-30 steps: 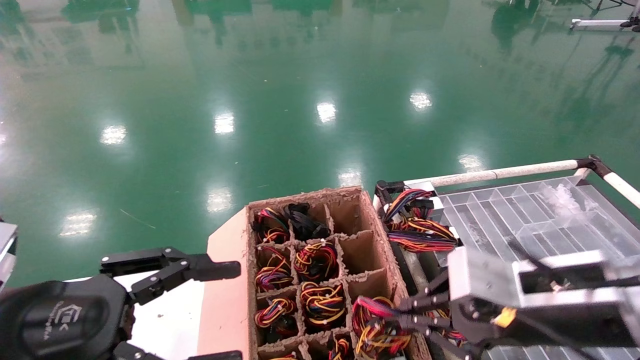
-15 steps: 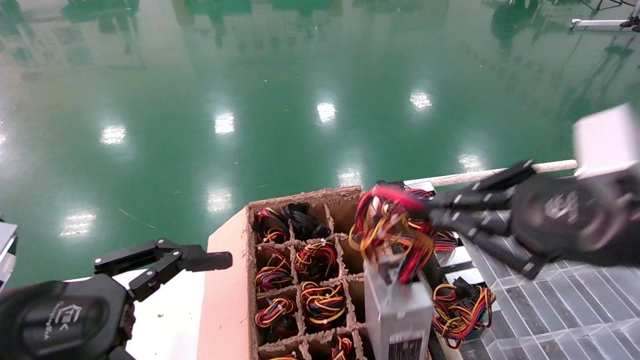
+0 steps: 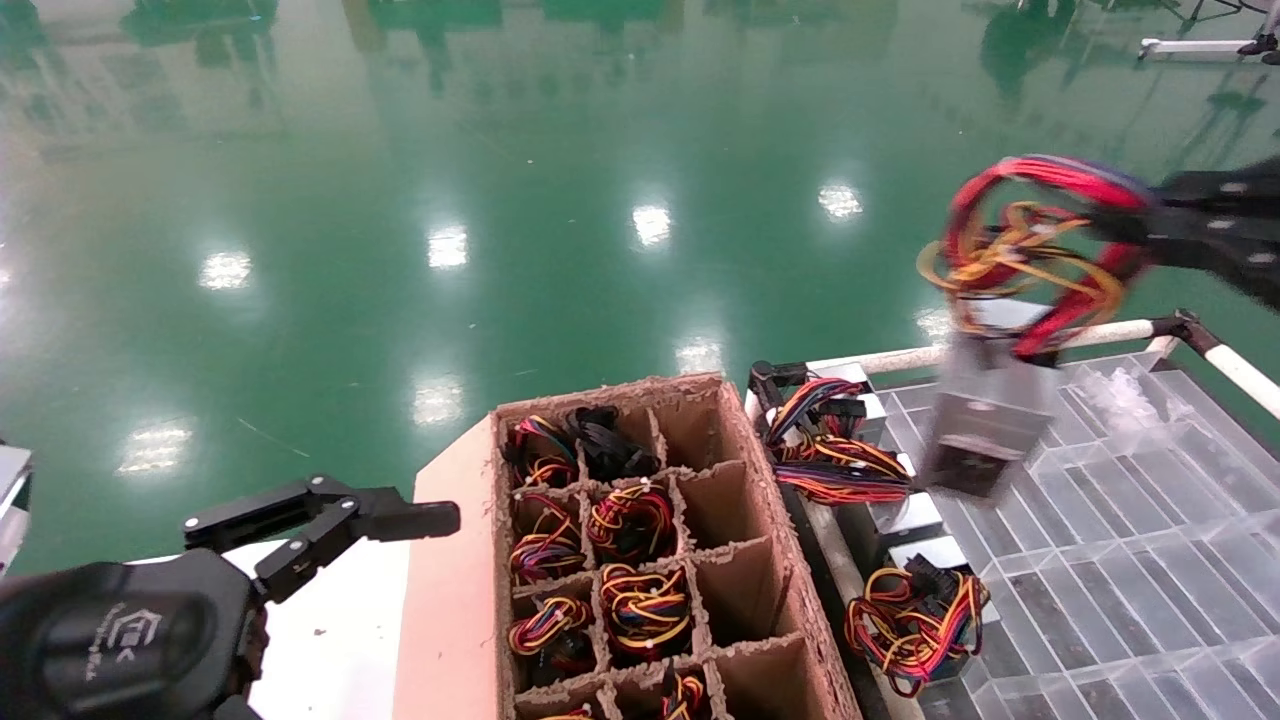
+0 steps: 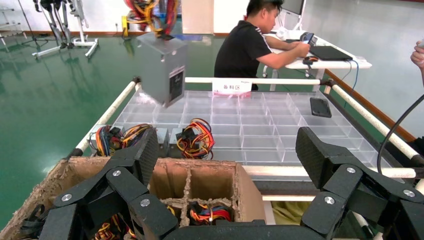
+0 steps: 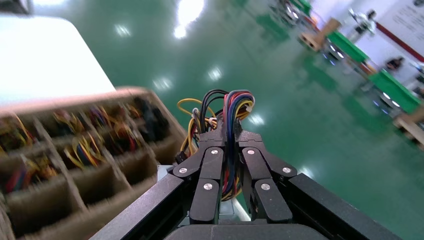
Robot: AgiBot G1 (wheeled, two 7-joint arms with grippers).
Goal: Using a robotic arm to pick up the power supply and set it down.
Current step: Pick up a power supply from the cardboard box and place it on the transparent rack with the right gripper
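The power supply (image 3: 985, 415), a silver-grey metal box with a dark face, hangs in the air above the clear tray's far left part. Its red, yellow and orange wire bundle (image 3: 1030, 250) rises from the box to my right gripper (image 3: 1135, 215), which is shut on the wires at the upper right. The right wrist view shows that gripper (image 5: 229, 134) clamped on the coloured wires. The hanging power supply (image 4: 162, 67) also shows in the left wrist view. My left gripper (image 4: 230, 150) stays open and holds nothing, low at the left beside the cardboard box.
A cardboard box (image 3: 745, 440) with divided cells holds several wire bundles; its right column of cells is bare. The clear compartment tray (image 3: 1100, 500) has a white rail (image 3: 1000, 348). Several more supplies (image 3: 840, 450) (image 3: 915, 610) lie at its left edge. A seated person (image 4: 255, 45) is beyond the tray.
My right gripper has pulled the power supply out of the cardboard box by its wires and carried it up and to the right over the tray. The left arm barely moved.
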